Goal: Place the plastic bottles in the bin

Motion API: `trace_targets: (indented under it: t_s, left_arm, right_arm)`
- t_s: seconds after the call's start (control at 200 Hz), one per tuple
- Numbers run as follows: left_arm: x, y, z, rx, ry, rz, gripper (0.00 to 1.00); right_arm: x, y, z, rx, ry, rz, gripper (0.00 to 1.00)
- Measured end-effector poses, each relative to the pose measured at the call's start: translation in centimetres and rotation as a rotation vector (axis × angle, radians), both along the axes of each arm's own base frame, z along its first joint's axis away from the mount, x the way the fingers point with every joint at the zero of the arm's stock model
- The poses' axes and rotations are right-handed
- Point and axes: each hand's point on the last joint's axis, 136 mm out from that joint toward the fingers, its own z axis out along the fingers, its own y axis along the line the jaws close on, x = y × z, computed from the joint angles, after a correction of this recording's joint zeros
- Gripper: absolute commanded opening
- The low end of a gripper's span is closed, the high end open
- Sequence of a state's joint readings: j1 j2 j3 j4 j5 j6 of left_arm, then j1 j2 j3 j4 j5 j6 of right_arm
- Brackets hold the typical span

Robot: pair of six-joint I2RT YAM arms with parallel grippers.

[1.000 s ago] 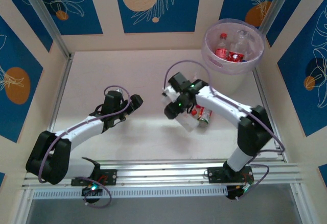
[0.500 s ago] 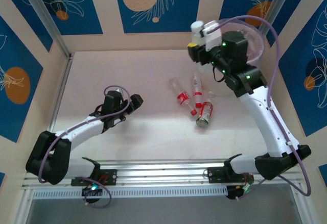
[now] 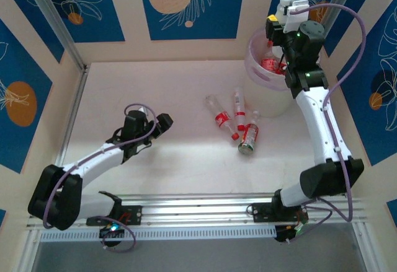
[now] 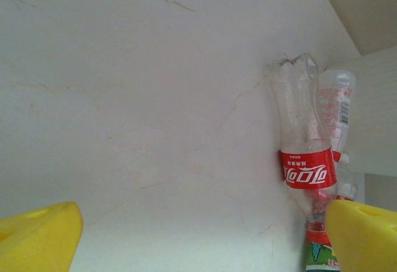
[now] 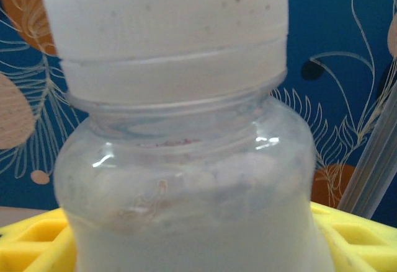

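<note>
Top view, right hand [image 3: 284, 13]: hangs above the bin [image 3: 257, 74] at the tabletop's 1 o'clock corner, clamped on a white-capped bottle [image 3: 287, 0].
Top view, bin contents: red-labelled bottles [image 3: 271, 64] lie inside.
Top view, loose bottles [image 3: 238, 116]: a cluster lying on the tabletop [image 3: 155, 86], at 3 o'clock from the left hand [image 3: 166, 123].
Left wrist view, left hand [image 4: 198, 241]: yellow fingers [image 4: 37, 238] spread wide with nothing between them. A red-labelled clear bottle [image 4: 304, 160] lies at 3 o'clock, touching a neighbouring bottle.
Right wrist view, white-capped bottle [image 5: 180, 179]: cap at 12 o'clock, gripped on both sides by yellow pads [image 5: 31, 244].
</note>
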State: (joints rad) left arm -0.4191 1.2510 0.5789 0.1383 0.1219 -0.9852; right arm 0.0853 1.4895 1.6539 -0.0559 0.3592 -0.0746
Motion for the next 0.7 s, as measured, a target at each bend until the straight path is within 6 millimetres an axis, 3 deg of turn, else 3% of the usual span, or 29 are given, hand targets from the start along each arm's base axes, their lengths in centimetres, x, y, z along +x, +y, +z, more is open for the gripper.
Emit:
trace_targets:
  t_s: [0.325,0.5,0.7]
  left_arm:
    - [-0.4,0.2,0.1,0.003,0.004,0.000,1.00]
    - [-0.5,0.2,0.0,0.006,0.010,0.000,1.00]
    - [-0.5,0.3,0.0,0.006,0.012,0.000,1.00]
  right_arm:
    - [4.0,-4.9,-7.1,0.156,0.166,-0.057,0.68]
    - [4.8,-4.5,-10.9,0.219,0.254,-0.028,0.68]
    - [4.8,-3.7,-13.3,0.281,0.305,0.001,0.68]
